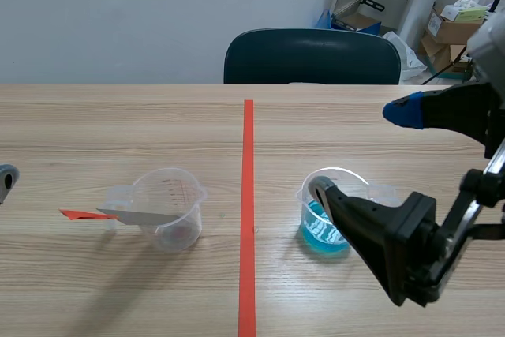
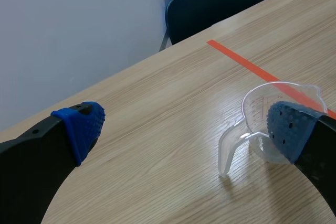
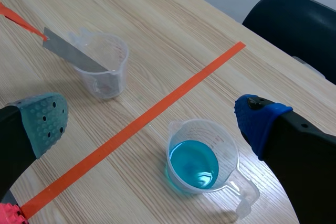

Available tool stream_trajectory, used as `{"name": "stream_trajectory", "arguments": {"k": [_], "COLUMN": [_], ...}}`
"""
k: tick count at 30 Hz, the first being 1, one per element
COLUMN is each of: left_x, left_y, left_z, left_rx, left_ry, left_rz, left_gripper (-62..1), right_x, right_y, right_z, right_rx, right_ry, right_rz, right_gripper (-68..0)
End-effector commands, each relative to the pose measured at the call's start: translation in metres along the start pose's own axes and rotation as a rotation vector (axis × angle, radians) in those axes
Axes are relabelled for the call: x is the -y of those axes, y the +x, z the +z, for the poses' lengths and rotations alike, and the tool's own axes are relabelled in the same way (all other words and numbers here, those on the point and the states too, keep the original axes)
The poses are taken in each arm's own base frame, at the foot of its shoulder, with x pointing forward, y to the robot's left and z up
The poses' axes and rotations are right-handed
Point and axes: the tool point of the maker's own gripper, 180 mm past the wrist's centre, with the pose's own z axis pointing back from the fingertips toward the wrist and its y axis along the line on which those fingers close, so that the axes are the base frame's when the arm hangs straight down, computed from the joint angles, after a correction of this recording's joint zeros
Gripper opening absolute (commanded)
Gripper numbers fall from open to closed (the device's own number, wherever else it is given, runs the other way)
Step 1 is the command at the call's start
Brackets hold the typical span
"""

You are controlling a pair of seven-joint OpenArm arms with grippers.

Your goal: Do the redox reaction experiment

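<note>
**Both grippers wide open, nothing held**

Scene: an empty cup stands left of the tape with a grey strip, probably metal, resting across it. The blue cup stands right of the tape, beneath the right gripper.

Left wrist: the left gripper is spread wide, with the empty cup just ahead.

Right wrist: the blue cup sits between the widely parted fingers.
</note>
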Motion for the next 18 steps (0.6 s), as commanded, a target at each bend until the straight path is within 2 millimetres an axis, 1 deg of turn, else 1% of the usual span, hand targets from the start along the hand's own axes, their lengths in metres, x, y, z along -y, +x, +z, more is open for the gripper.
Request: {"name": "stream_trajectory", "arguments": {"k": [1,6,9,13,18], "left_x": [0.001,0.001,0.001,0.001,0.001], "left_y": [0.01,0.01,0.01,0.01,0.01], "left_z": [-0.003,-0.003,-0.003,-0.003,-0.003], "left_rx": [0.039,0.039,0.039,0.039,0.04], "left_ry": [0.002,0.002,0.002,0.002,0.002], "left_rz": [0.004,0.004,0.004,0.004,0.004], "left_gripper": [1.4,1.4,1.4,1.4,1.4], "right_x": [0.001,0.001,-0.003,-0.011,-0.026], "right_y": [0.006,0.009,0.012,0.011,0.006], "right_z": [0.0,-0.005,-0.01,-0.019,-0.033], "right_rx": [0.021,0.027,0.035,0.039,0.045], "right_ry": [0.003,0.009,0.026,0.061,0.134], "right_rz": [0.005,0.048,0.07,0.087,0.097], "right_gripper": [0.4,0.4,0.4,0.4,0.4]}}
